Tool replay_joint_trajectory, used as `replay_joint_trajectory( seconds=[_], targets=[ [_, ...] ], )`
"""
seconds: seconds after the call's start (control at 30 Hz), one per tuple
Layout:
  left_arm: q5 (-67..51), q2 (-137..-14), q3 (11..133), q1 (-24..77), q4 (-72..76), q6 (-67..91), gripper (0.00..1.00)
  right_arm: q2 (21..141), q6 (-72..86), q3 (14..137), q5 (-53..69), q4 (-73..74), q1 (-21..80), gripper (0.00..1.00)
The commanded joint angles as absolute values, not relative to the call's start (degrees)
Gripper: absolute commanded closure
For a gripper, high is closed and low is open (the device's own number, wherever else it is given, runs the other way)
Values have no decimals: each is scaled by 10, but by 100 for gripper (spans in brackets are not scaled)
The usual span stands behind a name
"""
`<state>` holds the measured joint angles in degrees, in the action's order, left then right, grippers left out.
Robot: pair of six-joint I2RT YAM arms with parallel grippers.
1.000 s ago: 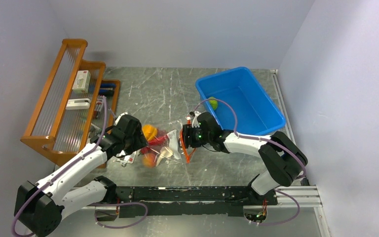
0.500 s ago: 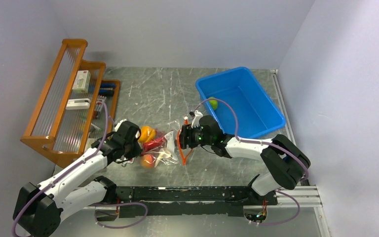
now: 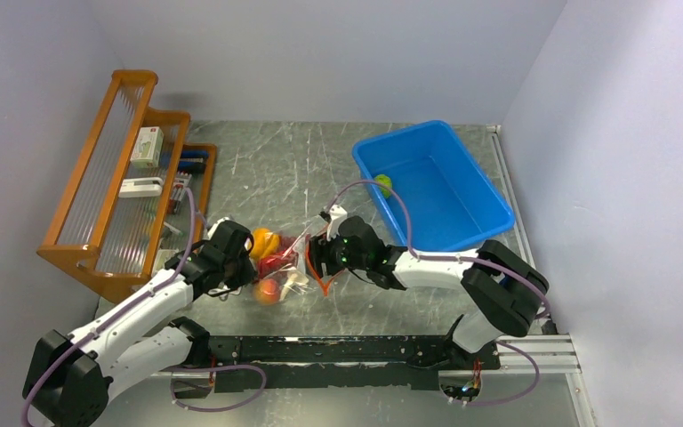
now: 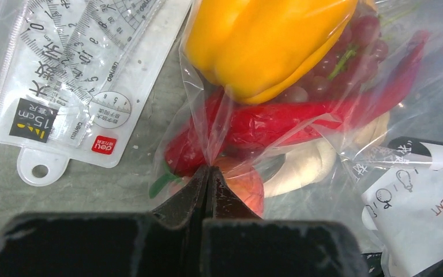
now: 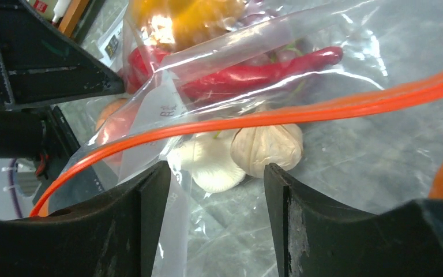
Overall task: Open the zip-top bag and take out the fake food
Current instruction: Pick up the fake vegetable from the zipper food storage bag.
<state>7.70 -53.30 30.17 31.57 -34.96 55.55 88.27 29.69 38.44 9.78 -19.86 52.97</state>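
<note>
The zip-top bag (image 3: 289, 264) lies mid-table, clear film with an orange zip strip (image 5: 265, 118) arching across the right wrist view. Inside it I see the fake food: a yellow bell pepper (image 4: 265, 40), red chillies (image 4: 277, 124), a peach (image 4: 248, 184), grapes (image 4: 352, 52), a garlic bulb (image 5: 267, 147) and a white piece (image 5: 207, 164). My left gripper (image 4: 209, 168) is shut on a pinch of the bag's film at its left end. My right gripper (image 5: 217, 173) stands open at the bag's mouth, its fingers just short of the garlic, holding nothing.
A blue bin (image 3: 471, 213) at the back right holds a green lime (image 3: 383, 185). A wooden rack (image 3: 98, 187) with small boxes stands at the left. A clear ruler packet (image 4: 81, 75) lies beside the bag, under the left arm.
My left gripper has shut on the bag's film. My right gripper has slid left to the bag's mouth and opened a little wider. The bag has shifted slightly left.
</note>
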Motion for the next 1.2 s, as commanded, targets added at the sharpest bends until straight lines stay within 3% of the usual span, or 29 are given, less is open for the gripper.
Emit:
replay_joint_trajectory(
  seconds=[0.0,0.17,0.4,0.87,0.97,1.17],
  targets=[
    [74,-519,309,312,-354,551,93,872,289,355,48,-263,532,38],
    [78,-498,300,312,-359,554,93,861,259,333,36,-317,532,37],
    [78,-487,303,312,-369,547,93,907,208,376,71,-259,532,39],
    [87,-468,299,312,-374,554,93,922,245,372,29,-201,531,61],
    [85,-461,297,312,-368,550,93,912,258,371,34,-211,531,60],
    [89,-454,296,312,-370,553,93,892,287,372,60,-248,531,48]
  ],
)
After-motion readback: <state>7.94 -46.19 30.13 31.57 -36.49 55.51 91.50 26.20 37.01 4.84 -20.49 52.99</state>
